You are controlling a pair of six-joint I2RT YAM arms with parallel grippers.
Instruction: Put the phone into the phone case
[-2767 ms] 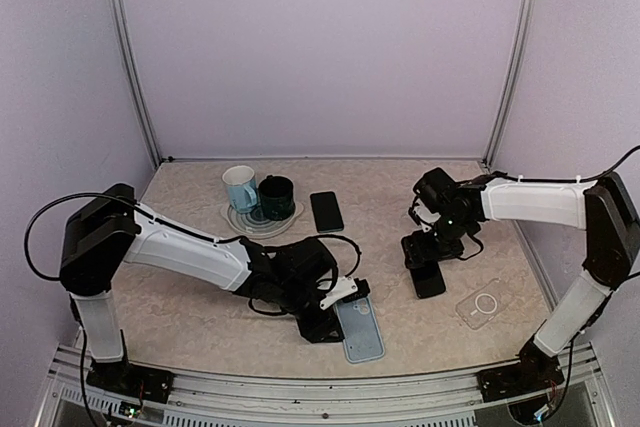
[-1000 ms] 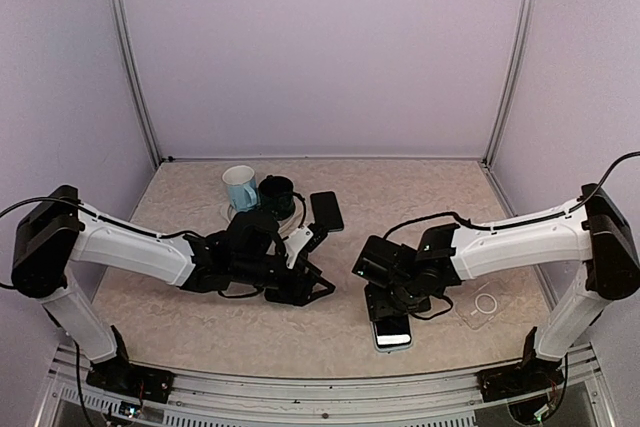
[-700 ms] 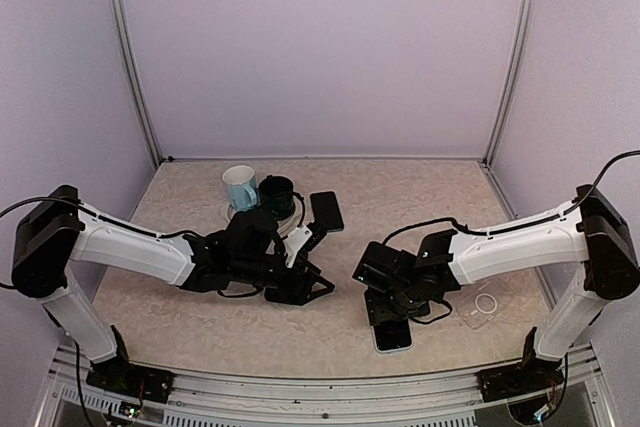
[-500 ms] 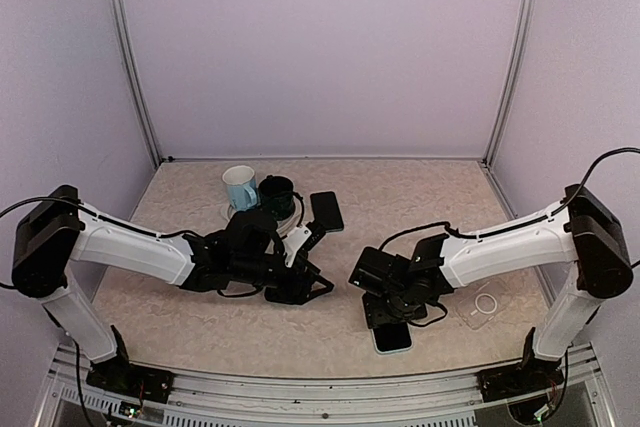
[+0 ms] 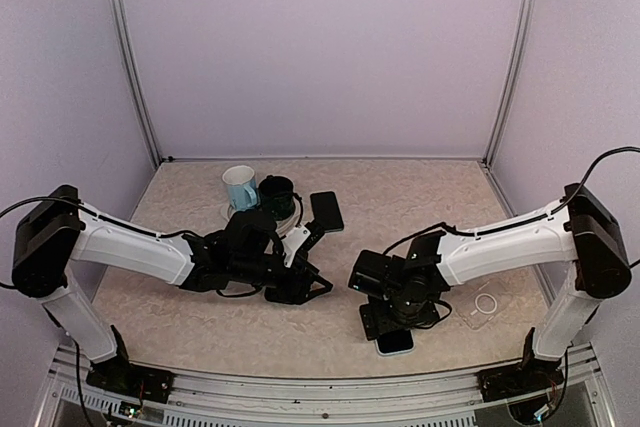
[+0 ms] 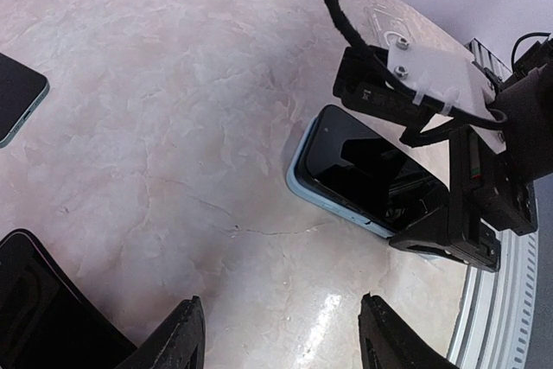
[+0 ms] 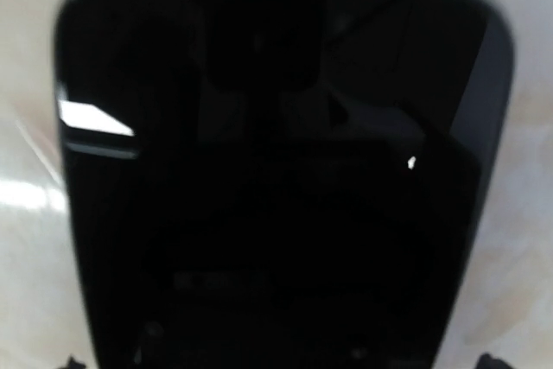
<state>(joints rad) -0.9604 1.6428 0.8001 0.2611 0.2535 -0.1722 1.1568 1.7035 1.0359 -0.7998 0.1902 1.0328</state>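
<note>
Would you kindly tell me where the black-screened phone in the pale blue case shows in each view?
Top external: black-screened phone in the pale blue case, near the front edge, right of centre.
Left wrist: right of centre, lying flat.
Right wrist: fills almost the whole frame.
Shared landmark: the beige marbled tabletop under it.

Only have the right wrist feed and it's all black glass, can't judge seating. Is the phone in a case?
Observer: Yes. The left wrist view shows the phone lying screen up inside a light blue case.
Operator: Left arm in the way?
Observer: No. The left gripper hangs open and empty, apart from it.
Operator: Other cases around?
Observer: A clear case lies right of the phone in the top view.
</note>
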